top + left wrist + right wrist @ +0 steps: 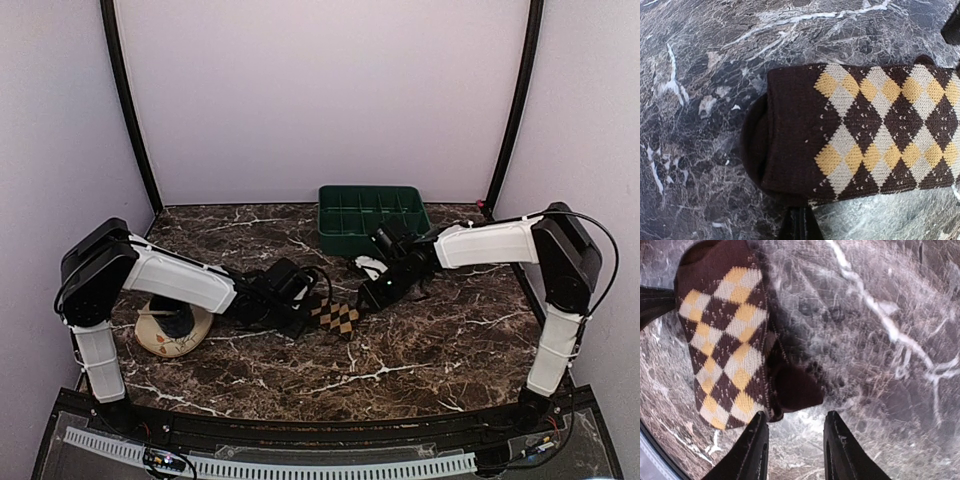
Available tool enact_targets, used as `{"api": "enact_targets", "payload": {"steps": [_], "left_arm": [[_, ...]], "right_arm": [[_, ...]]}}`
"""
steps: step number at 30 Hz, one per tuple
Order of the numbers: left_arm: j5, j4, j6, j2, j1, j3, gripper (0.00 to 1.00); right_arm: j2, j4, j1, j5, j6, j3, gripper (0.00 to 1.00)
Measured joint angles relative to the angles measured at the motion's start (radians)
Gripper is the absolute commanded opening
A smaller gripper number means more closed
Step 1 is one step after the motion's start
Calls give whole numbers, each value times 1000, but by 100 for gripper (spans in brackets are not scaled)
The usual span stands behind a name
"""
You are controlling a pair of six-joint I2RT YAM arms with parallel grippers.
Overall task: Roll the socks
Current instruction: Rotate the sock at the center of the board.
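Sock (337, 317) lies flat on the desk (430, 345) in front of the green tray (370, 243), not rolled yet I'd say. Your left claw (303, 320), front-left of the tray: closed on the sock. Right claw (795, 450) is spread. Next, pinch one end and fold it over.
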Motion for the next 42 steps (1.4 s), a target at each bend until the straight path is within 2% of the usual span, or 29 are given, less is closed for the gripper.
{"api": "enact_targets", "payload": {"steps": [8, 16, 24, 29, 36, 42], "left_arm": [[2, 18, 63, 40, 27, 45, 0], [42, 30, 128, 95, 98, 117, 0], [103, 42, 190, 198, 132, 257, 0], [116, 19, 196, 204, 148, 277, 0], [172, 18, 190, 62, 154, 163, 0], [341, 54, 198, -40, 155, 135, 0]], "right_arm": [[-38, 56, 16, -35, 49, -116, 34], [-82, 111, 82, -45, 105, -180, 34], [-198, 112, 106, 42, 140, -217, 37], [-248, 113, 106, 107, 109, -225, 41], [-266, 119, 106, 177, 5, -261, 50], [-266, 148, 103, 194, -95, -279, 58]]}}
